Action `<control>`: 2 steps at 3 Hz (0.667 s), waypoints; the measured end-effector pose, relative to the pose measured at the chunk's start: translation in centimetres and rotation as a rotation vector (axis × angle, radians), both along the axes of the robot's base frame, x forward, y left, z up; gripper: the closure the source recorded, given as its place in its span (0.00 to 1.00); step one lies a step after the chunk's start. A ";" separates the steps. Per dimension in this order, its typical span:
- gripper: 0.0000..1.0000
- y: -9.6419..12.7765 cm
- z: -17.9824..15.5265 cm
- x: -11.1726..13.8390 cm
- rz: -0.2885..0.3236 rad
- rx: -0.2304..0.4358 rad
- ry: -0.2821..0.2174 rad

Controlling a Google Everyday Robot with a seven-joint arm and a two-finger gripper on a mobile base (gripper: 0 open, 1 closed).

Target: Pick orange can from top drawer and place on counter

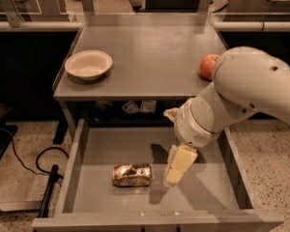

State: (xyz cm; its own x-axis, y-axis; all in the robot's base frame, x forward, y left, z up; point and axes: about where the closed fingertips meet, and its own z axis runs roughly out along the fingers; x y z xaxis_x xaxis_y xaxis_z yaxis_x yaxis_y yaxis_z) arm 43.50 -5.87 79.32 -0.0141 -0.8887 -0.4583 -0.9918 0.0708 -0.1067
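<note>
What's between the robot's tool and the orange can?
Nothing. In the camera view, only bare top drawer floor separates the tool, hanging just right of the orange can.

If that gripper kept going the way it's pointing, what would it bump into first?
Probably the bare floor of the top drawer, close beside the orange can. The gripper points down next to the can, not over it, though depth is unclear.
</note>
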 end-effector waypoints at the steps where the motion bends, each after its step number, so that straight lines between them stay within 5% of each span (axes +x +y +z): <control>1: 0.00 2.8 -3.5 -1.3 0.033 0.022 0.036; 2: 0.00 2.9 -3.5 -1.3 0.034 0.023 0.037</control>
